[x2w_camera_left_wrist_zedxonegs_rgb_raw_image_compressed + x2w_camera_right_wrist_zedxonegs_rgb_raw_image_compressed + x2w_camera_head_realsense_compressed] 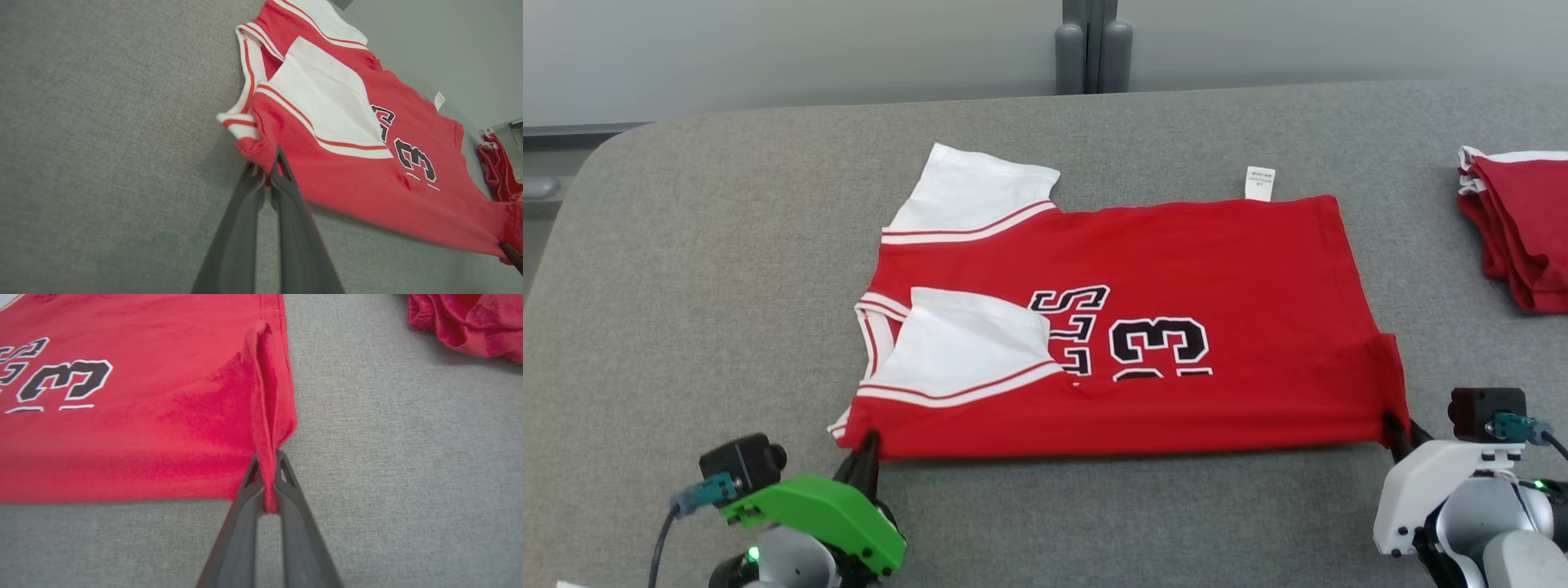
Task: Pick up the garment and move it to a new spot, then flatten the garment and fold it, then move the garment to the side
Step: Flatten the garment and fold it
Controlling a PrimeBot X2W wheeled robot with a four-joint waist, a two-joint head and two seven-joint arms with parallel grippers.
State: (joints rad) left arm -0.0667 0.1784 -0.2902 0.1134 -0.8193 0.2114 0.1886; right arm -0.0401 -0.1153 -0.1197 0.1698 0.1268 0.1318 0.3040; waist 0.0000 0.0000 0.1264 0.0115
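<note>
The red jersey (pixel 1176 278) is being held spread at the middle of the grey table (pixel 727 286), its near left corner being pinched in the closed jaws of the left gripper (pixel 868 445), its near right corner in those of the right gripper (pixel 1393 428).

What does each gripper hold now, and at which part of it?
Both hold the red jersey: the left gripper pinches its near shoulder-end corner, the right gripper its near hem-end corner.

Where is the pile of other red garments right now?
In the head view the pile lies on the grey table at the far right, apart from the spread red jersey and beyond the right gripper.
</note>
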